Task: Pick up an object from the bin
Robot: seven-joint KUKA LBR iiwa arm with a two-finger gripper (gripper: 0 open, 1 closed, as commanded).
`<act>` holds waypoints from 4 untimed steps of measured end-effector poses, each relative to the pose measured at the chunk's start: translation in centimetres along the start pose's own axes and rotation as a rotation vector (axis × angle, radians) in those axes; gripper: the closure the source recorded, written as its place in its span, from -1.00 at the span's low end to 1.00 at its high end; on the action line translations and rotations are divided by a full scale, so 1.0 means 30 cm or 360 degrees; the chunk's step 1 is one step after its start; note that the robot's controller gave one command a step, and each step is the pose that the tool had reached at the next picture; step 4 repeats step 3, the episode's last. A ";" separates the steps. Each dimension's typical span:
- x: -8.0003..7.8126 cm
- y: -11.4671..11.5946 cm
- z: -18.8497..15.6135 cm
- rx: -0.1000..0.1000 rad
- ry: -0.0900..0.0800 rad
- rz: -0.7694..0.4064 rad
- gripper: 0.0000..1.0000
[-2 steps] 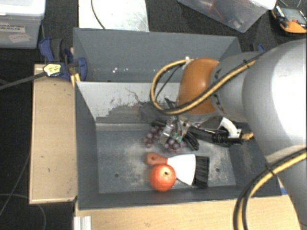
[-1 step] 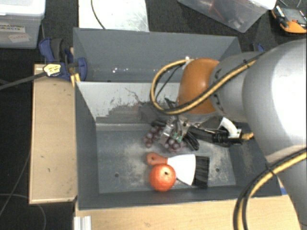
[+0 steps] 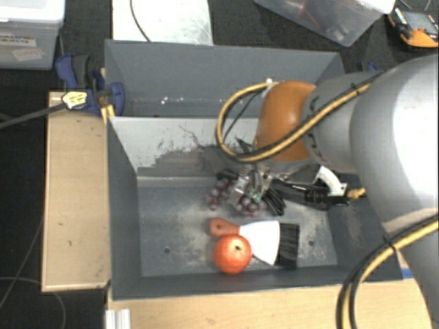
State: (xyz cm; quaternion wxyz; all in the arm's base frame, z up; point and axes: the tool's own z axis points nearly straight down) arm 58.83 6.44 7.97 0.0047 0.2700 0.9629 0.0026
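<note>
Fingers [image 3: 245, 188] of gripper [image 3: 249, 193] are hanging over bin [image 3: 171, 238] centre; clenched or released, cannot tell. Grape bunch [image 3: 221, 192] is lying just beside them at 9 o'clock: small, round, dark purple berries clustering.

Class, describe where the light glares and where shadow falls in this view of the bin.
Camera view: light glints off scuffs on the bin's back wall; the arm shades the purple grapes beneath its wrist; the red apple in front sits well lit.
</note>
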 end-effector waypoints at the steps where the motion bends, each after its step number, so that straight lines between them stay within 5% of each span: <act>1: 0.002 -0.001 -0.086 0.0002 0.0003 -0.0003 1.00; 4: 0.000 -0.001 -0.209 0.0001 0.0003 -0.0008 1.00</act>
